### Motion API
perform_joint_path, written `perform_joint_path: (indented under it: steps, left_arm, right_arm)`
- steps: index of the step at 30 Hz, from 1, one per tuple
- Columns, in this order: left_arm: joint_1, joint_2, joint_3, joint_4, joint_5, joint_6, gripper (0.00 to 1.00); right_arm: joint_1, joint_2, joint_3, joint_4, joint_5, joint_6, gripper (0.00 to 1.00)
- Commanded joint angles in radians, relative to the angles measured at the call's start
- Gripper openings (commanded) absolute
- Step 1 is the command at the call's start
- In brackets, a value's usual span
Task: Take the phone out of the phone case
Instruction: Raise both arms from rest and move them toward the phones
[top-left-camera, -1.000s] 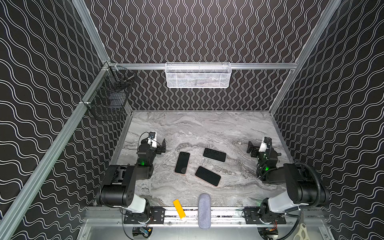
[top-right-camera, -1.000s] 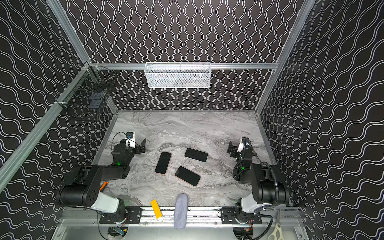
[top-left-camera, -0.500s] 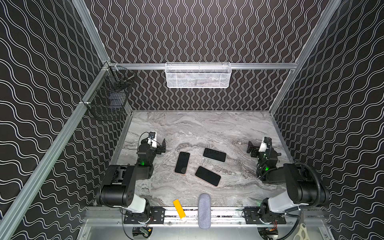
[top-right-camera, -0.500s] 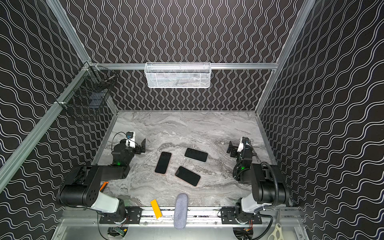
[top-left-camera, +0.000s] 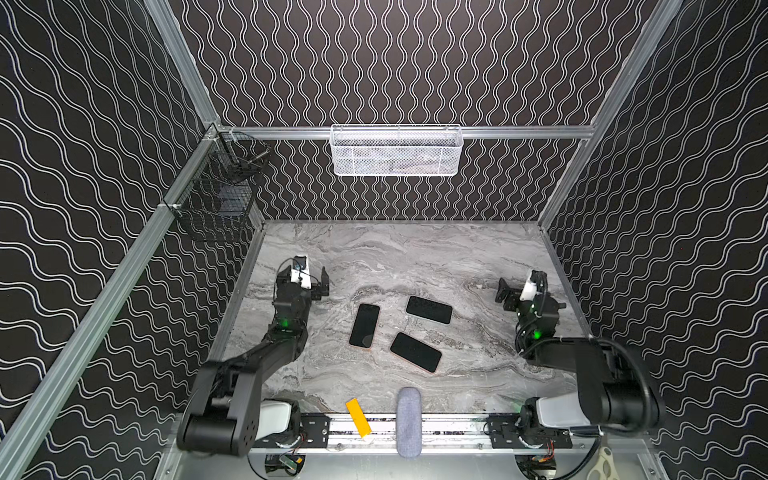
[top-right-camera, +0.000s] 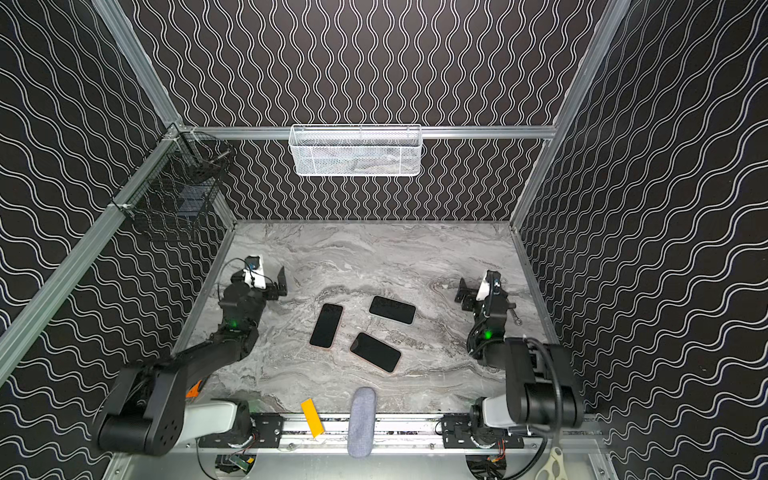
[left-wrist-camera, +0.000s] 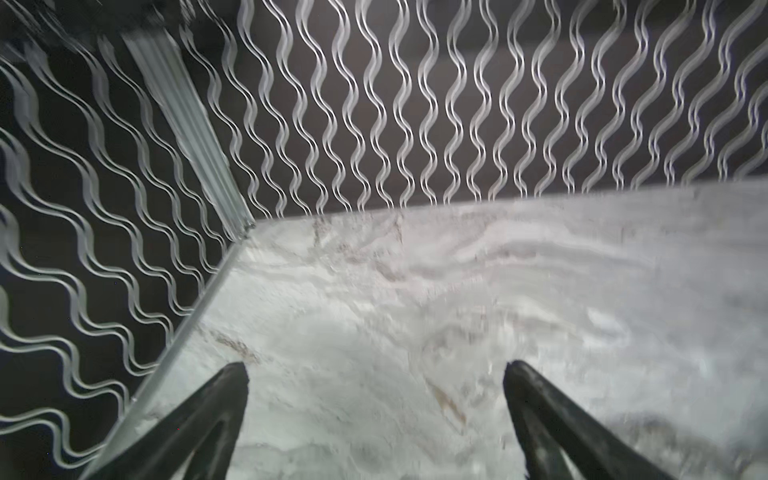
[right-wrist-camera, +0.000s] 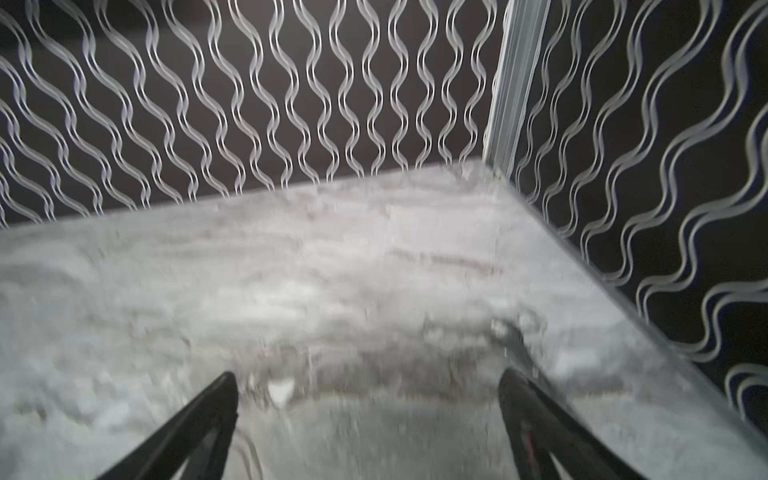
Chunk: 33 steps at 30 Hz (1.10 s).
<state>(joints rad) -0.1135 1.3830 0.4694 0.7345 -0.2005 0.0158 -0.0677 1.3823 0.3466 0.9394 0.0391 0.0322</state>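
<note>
I stand by the marble table (top-left-camera: 395, 257) and see both arms lying low at its two sides. The left pincer (top-left-camera: 311, 277) is spread wide, and there is nothing between its fingers (left-wrist-camera: 216, 407). The right pincer (top-left-camera: 517, 286) is also spread wide and empty. Three dark phones lie flat between the two pincers, well apart from both and a little closer to the arm bases. The left phone (top-left-camera: 365, 325) is nearest to the left pincer. The far phone (top-left-camera: 429, 309) and the near phone (top-left-camera: 415, 351) lie more toward the right pincer. The phones do not touch each other. A thin pinkish edge (top-left-camera: 360, 348) shows on the left phone and the near phone, but I cannot tell if it is a case.
</note>
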Motion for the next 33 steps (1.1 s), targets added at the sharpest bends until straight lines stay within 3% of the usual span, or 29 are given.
perform_joint_path:
  steps: [1, 4, 6, 8, 11, 14, 17, 20, 26, 30, 33]
  left_arm:
    - [-0.003, -0.104, 0.147, -0.349, -0.119, -0.228, 0.99]
    - [-0.002, -0.123, 0.386, -0.673, -0.027, -0.451, 0.99]
    - [-0.004, -0.084, 0.569, -0.822, 0.142, -0.483, 0.99]
    - [-0.005, -0.012, 0.769, -1.025, 0.239, -0.526, 0.99]
    - [-0.005, 0.106, 1.023, -1.217, 0.399, -0.494, 0.99]
    - [-0.005, 0.185, 1.133, -1.332, 0.420, -0.392, 0.99]
    - [-0.002, 0.171, 1.050, -1.329, 0.339, -0.389, 0.99]
    - [0.003, 0.161, 0.965, -1.278, 0.372, -0.386, 0.99]
    - [0.005, 0.169, 0.927, -1.279, 0.392, -0.379, 0.99]
    - [0.005, 0.170, 0.927, -1.280, 0.374, -0.366, 0.99]
    - [0.005, 0.169, 0.921, -1.279, 0.376, -0.370, 0.99]
  right_arm:
    - [-0.001, -0.090, 0.102, -0.297, -0.053, 0.029, 0.99]
    - [-0.001, -0.149, 0.212, -0.469, -0.195, 0.036, 0.99]
    - [0.000, -0.171, 0.307, -0.595, -0.303, 0.046, 0.99]
    - [0.010, -0.170, 0.409, -0.724, -0.378, 0.032, 0.99]
    - [0.065, -0.144, 0.546, -0.899, -0.394, -0.039, 0.99]
    - [0.165, -0.109, 0.641, -1.019, -0.325, -0.124, 0.99]
    - [0.243, -0.067, 0.693, -1.086, -0.325, -0.165, 0.99]
    - [0.299, -0.016, 0.725, -1.181, -0.332, -0.232, 0.98]
    - [0.405, 0.083, 0.744, -1.293, -0.317, -0.307, 0.98]
    - [0.431, 0.119, 0.724, -1.328, -0.387, -0.334, 0.98]
    - [0.461, 0.136, 0.710, -1.336, -0.353, -0.353, 0.98]
